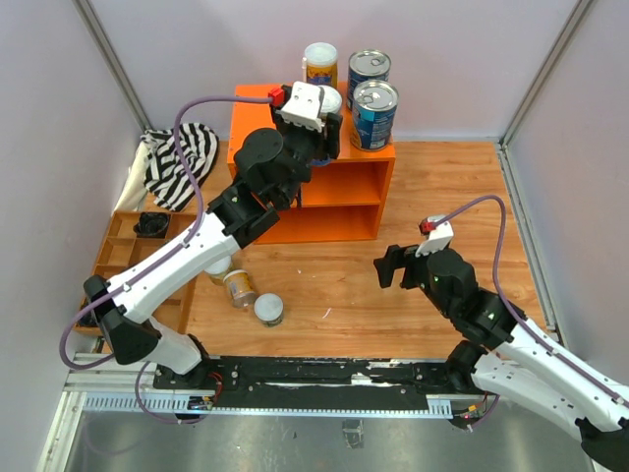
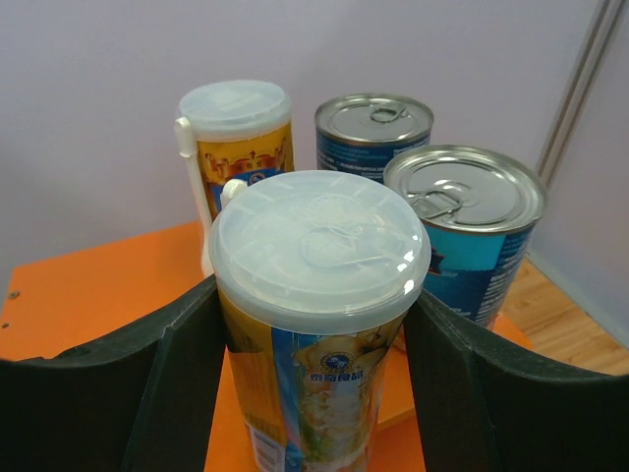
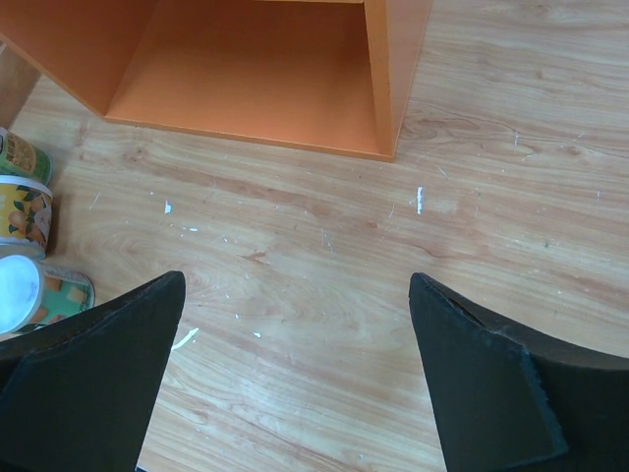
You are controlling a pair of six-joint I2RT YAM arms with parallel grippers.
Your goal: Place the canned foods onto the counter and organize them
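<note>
Held can: a yellowish can (image 2: 319,256) with a white lid stands straight up over the top of the orange counter (image 2: 88,285). Its bottom is out of view, so I cannot tell if it rests there.
Left gripper: the left gripper (image 2: 316,344) is closed on this can, with a black finger (image 2: 147,393) pressed on each side.
Other cans on top: a second yellowish can (image 1: 319,65) stands at the back. To its right is the back blue can (image 1: 369,71). The front blue can (image 1: 374,114) stands just in front of that one, right beside the held can. Both blue cans have silver tops.
Cans down low: a white-topped can (image 1: 268,310) and a yellow can (image 1: 239,287) sit close together on the wooden table (image 1: 442,187). A third can (image 1: 218,267) peeks out from under the left arm.
Right gripper: the right gripper (image 3: 295,285) is spread wide with nothing in it. It hangs over bare wood in front of the counter.
Left side: a brown tray (image 1: 123,246) sits by the cans. A striped cloth (image 1: 182,162) lies behind it.
</note>
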